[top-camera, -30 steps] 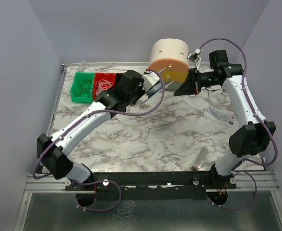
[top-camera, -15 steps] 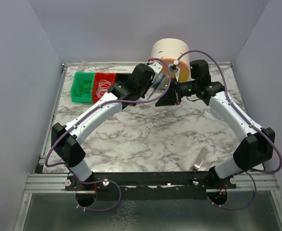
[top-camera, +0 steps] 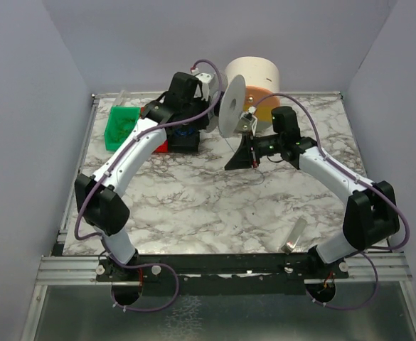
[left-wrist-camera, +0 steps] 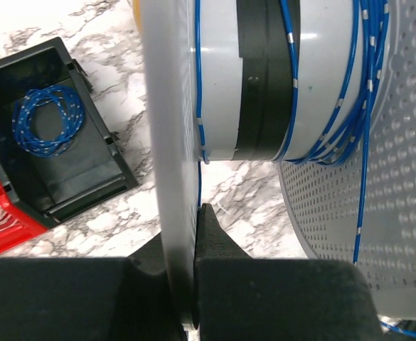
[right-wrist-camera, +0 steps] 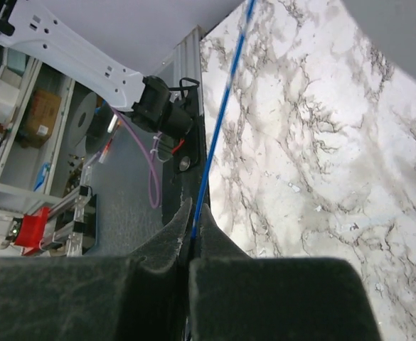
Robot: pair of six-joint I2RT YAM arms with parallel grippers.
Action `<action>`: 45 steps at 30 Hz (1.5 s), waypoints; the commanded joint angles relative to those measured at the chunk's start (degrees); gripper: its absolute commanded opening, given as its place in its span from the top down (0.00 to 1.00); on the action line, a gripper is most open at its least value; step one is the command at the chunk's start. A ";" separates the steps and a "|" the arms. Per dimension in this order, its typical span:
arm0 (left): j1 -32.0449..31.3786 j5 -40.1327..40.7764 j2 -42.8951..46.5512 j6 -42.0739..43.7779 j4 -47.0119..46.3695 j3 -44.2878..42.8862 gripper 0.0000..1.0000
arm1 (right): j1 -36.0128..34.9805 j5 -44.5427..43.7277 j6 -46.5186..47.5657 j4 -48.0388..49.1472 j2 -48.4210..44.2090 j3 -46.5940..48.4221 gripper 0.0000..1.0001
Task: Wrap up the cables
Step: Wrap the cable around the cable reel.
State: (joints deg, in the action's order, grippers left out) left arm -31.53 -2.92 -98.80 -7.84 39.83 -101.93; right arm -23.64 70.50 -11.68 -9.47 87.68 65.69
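Item: cable (right-wrist-camera: 221, 121), thin blue wire; likely light, limp, slippery. Part wound on spool (left-wrist-camera: 218, 71), part running to your right fingers (right-wrist-camera: 166, 238), pinched tight on it. Left fingers (left-wrist-camera: 215, 241) clamp the flange (left-wrist-camera: 166, 106). Hold the cable gently, near the spool.

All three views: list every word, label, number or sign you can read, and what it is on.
None readable. The spool, the blue wire, the black bin, the red bin and the green bin bear no print.
The brown box in the right wrist view is too blurred to read.
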 commanded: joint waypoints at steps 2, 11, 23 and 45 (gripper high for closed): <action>4.27 -15.99 6.05 -5.17 -8.00 -1.19 1.00 | 0.29 -2.28 -1.68 4.77 0.39 -2.41 1.00; 4.72 -27.05 14.50 -2.35 -11.44 4.82 1.00 | 6.82 -9.61 -2.90 6.61 -1.50 -6.21 1.00; 4.25 -26.27 18.10 11.64 -3.47 11.47 1.00 | 18.78 -2.10 -3.62 4.62 -1.69 0.10 1.00; -10.01 20.84 19.52 23.83 -12.77 23.56 1.00 | 19.62 -6.83 28.88 -50.56 7.25 34.00 1.00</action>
State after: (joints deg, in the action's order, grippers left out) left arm -39.59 -0.14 -78.83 16.25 32.99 -79.57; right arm -4.49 63.88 16.58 -54.78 96.12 98.85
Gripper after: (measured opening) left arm 0.017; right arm 0.004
